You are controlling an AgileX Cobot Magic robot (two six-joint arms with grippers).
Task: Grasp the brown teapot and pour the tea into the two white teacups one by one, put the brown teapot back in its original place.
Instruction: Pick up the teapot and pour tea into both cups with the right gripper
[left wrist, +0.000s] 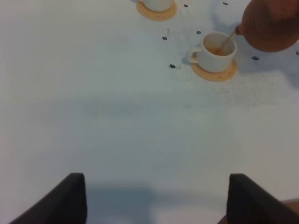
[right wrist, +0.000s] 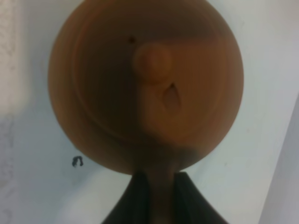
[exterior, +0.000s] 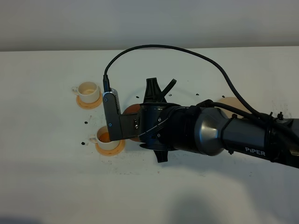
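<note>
Right wrist: right gripper point(right wrist: 156, 184) pinches handle point(right wrist: 157, 205) of brown teapot point(right wrist: 117, 93) — apparently (blurred) — just ahead.

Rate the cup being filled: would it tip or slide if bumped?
Likely rigid and breakable: the cup looks like glazed ceramic. Probably slides rather than tips: squat, resting on a flat coaster. The tea inside adds weight and may slosh.

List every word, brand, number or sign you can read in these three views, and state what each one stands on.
"PiPER": white lettering on the dark casing of the right arm, seen from the high camera.
Nothing else is readable. The brown teapot and white teacups carry no print, and the dark specks on the table are too small to read as characters.
</note>
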